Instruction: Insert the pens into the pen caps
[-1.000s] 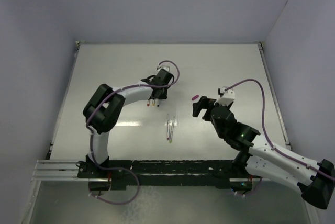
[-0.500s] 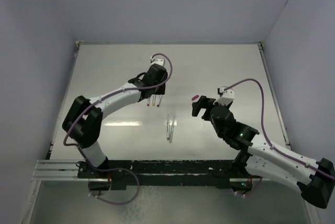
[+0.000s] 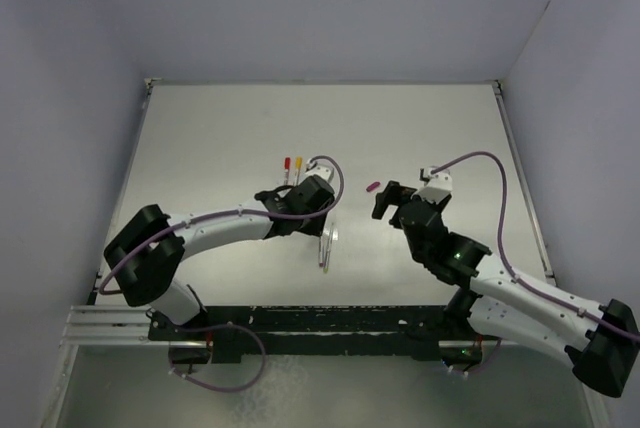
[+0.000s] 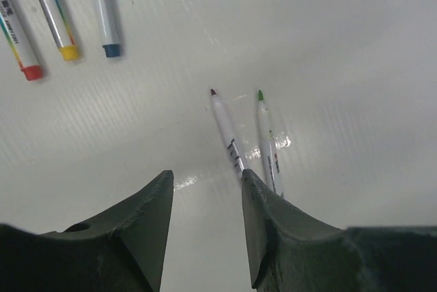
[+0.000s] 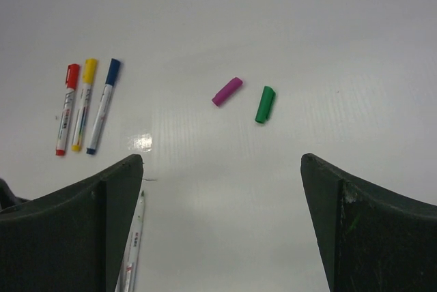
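Two uncapped pens lie side by side on the table, one dark-tipped and one green-tipped, seen from above as a pair. My left gripper hovers just over their near ends, open and empty, with the right finger covering part of both barrels. A purple cap and a green cap lie loose ahead of my right gripper, which stands wide open with nothing in it. One uncapped pen shows by its left finger.
Three capped pens lie in a row at the back: red, yellow and blue. The top view shows the red and yellow ones beyond the left wrist.
My left arm has swung from over the capped pens back toward the near side, over the two uncapped pens, and its jaws have widened. The right arm has barely moved.
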Robot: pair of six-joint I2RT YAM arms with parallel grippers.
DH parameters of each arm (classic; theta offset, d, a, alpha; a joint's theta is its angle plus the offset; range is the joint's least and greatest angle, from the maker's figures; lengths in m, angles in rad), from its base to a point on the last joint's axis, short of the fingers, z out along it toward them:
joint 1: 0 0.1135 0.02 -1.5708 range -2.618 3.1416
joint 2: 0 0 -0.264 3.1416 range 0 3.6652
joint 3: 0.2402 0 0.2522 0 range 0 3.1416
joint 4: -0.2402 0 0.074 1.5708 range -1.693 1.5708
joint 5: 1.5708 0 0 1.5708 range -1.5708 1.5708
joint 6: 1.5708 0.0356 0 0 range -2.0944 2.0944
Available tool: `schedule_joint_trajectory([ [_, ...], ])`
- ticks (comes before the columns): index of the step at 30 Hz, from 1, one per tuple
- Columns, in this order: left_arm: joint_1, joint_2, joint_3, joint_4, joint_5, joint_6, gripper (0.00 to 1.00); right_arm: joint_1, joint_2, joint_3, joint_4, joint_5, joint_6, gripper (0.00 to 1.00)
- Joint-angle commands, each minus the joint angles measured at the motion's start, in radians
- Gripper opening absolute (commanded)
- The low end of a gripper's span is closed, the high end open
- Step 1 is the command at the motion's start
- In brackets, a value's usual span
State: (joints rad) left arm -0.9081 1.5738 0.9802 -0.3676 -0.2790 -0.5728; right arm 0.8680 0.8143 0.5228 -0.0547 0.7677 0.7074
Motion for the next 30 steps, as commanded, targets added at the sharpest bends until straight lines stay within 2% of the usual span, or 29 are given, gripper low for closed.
schedule_joint_trajectory([
  [1, -0.044, -0.051, -0.021, -0.001, 0.016, -0.070, 0.48, -0.028, 0.012, 0.020, 0.016, 0.060, -0.011, 1.00],
  [16, -0.136, 0.062, 0.005, -0.039, -0.021, -0.113, 0.50, -0.057, -0.035, -0.016, -0.007, 0.027, 0.023, 1.00],
  [30, -0.146, 0.128, 0.019, -0.061, -0.048, -0.125, 0.49, -0.057, -0.036, -0.024, 0.001, 0.008, 0.042, 1.00],
])
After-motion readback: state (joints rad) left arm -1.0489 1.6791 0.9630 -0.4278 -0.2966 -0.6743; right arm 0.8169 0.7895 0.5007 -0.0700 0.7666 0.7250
